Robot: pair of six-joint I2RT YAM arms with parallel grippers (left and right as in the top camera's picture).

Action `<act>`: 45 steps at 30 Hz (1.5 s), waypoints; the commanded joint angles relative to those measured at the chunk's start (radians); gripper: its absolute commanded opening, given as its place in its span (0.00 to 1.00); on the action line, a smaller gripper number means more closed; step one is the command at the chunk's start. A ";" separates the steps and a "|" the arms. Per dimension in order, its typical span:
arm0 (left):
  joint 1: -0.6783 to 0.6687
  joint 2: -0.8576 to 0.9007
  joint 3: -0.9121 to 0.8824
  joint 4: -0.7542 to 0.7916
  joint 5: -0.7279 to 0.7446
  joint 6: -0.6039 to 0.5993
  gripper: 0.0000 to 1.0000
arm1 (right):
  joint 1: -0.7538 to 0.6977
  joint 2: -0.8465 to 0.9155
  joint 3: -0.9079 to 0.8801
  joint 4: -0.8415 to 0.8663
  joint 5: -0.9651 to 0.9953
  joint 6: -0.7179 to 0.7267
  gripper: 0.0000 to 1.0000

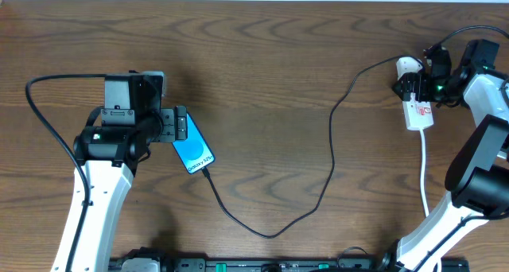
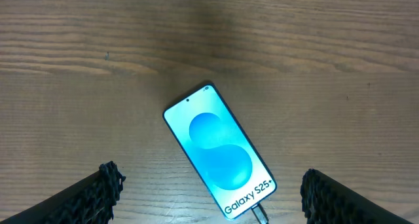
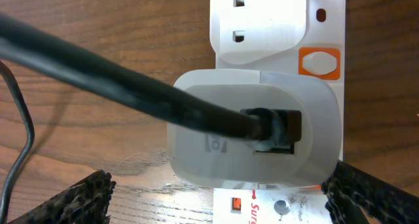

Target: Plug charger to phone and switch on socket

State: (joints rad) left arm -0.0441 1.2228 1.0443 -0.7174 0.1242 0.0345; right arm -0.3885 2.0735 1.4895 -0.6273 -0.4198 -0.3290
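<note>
The phone [image 1: 193,149] lies on the table [image 1: 262,65] under the wide left end effector [image 2: 211,183], charger [image 1: 318,200] at its end. The right end effector [image 3: 219,183], wide too, hangs over the socket [image 1: 419,115]. It might bump the plug [image 3: 196,155], missing the switch [image 3: 319,61].

The phone [image 1: 193,147] lies left, socket [image 1: 419,114] far right, charger [image 1: 332,145] between.

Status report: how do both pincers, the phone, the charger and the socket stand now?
Left pincer open above phone. Right pincer open over socket. Charger looks plugged into phone. No obstruction seen.
</note>
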 commanded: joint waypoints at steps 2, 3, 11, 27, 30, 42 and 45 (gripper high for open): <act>-0.003 -0.007 0.000 0.000 -0.013 0.014 0.90 | 0.005 0.019 0.000 0.000 -0.045 -0.004 0.99; -0.003 -0.007 0.000 0.000 -0.013 0.014 0.89 | 0.005 0.019 0.000 0.000 -0.049 -0.004 0.99; -0.003 -0.007 0.000 0.000 -0.013 0.014 0.90 | 0.005 0.021 -0.003 0.000 -0.054 -0.005 0.99; -0.003 -0.007 0.000 0.000 -0.013 0.014 0.89 | 0.007 0.065 -0.011 0.011 -0.062 0.000 0.99; -0.003 -0.007 0.000 0.000 -0.013 0.014 0.89 | 0.007 0.065 -0.011 0.010 -0.062 0.000 0.99; -0.003 -0.007 0.000 0.000 -0.013 0.014 0.90 | 0.011 0.065 -0.011 -0.001 -0.132 0.026 0.99; -0.003 -0.007 0.000 0.000 -0.013 0.014 0.90 | 0.011 0.065 -0.011 -0.001 -0.159 0.030 0.99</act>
State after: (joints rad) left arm -0.0441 1.2228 1.0443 -0.7174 0.1242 0.0341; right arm -0.3965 2.0972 1.4899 -0.6048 -0.4618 -0.3252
